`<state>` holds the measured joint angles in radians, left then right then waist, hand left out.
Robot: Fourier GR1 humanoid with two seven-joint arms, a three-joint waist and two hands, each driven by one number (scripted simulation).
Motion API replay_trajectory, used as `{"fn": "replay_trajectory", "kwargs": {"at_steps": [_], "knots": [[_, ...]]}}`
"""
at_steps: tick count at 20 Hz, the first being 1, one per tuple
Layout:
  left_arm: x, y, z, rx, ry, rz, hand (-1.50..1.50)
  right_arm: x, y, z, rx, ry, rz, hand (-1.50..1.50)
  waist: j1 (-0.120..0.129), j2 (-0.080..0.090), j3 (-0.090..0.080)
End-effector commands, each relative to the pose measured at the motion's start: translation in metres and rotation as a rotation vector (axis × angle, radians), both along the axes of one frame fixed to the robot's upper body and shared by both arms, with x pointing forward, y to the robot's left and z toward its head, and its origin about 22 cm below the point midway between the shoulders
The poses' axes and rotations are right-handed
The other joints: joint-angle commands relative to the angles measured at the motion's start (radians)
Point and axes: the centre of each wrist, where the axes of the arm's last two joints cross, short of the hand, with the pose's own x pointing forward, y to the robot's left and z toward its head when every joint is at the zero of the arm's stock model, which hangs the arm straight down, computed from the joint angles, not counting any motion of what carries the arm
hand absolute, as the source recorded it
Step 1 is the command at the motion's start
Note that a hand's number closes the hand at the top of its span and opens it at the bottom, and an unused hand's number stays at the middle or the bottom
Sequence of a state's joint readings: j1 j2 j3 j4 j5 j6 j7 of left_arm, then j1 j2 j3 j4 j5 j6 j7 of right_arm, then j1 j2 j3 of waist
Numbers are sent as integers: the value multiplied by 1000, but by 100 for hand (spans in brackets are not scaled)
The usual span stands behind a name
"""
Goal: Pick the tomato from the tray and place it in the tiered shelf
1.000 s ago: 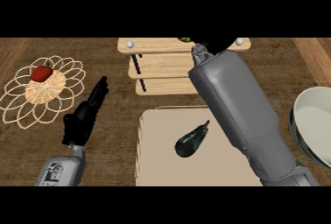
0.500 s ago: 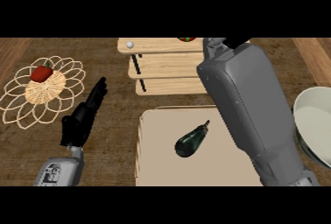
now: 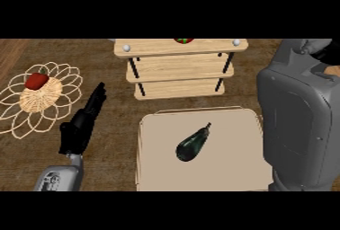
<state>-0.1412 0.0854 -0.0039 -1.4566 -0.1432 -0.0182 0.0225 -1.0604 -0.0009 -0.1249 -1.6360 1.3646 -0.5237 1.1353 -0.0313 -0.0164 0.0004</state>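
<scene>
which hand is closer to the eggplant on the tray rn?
Left. The left hand rests open on the counter just left of the tray, beside the eggplant. The right hand is partly visible; its forearm shows right of the tray.

The tiered shelf [image 3: 181, 67] is pale wood with thin black posts and white knobs at its top corners. The tomato [image 3: 184, 40] is red with green. The tray [image 3: 159, 152] is plain beige; the eggplant [image 3: 192, 144] on it is very dark green. The left hand [image 3: 83, 123] is black, its forearm grey. The counter [image 3: 113, 112] is dark brown wood grain.
</scene>
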Motion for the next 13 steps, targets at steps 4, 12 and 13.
{"fn": "replay_trajectory", "kwargs": {"at_steps": [4,12,13], "knots": [[0,1,7,3,6,44,0,-54,-55,-12,88,223,-6,-150,-47,-14,2],[-8,6,-8,22,13,53,0,-143,-108,-31,38,279,27,-150,-53,-8,1],[-4,4,2,-10,1,43,0,-151,-117,-40,42,302,41,-150,-49,-7,2]]}}
